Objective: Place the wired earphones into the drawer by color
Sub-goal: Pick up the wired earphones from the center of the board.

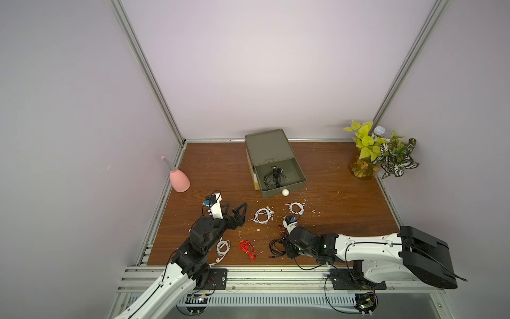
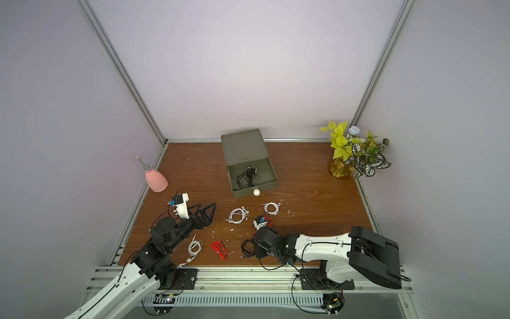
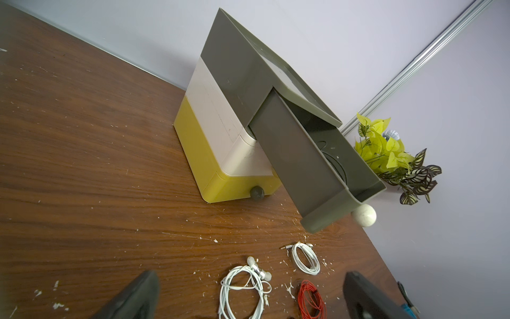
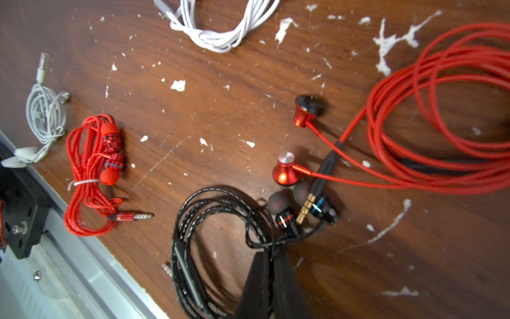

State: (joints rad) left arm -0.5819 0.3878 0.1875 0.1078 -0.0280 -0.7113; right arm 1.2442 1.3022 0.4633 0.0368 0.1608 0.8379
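Observation:
The drawer (image 1: 266,146) stands at the back, its olive top tier (image 1: 301,172) pulled out with black wired earphones (image 1: 274,176) inside. On the table lie white bundles (image 1: 263,215) (image 1: 296,208) (image 1: 223,247), a red bundle (image 1: 247,249) and a black bundle (image 1: 276,246). My right gripper (image 4: 271,252) is shut on the black bundle's cable (image 4: 193,221), with loose red earphones (image 4: 441,124) just beside it. In both top views the right wrist hides these jaws. My left gripper (image 1: 236,205) (image 3: 251,273) is open and empty, left of the white bundle (image 3: 242,290).
A pink bottle (image 1: 178,178) stands at the left wall and a potted plant (image 1: 380,153) in the back right corner. White flecks dot the wooden table (image 1: 345,198). A metal rail (image 1: 262,272) runs along the front edge, close to the black bundle.

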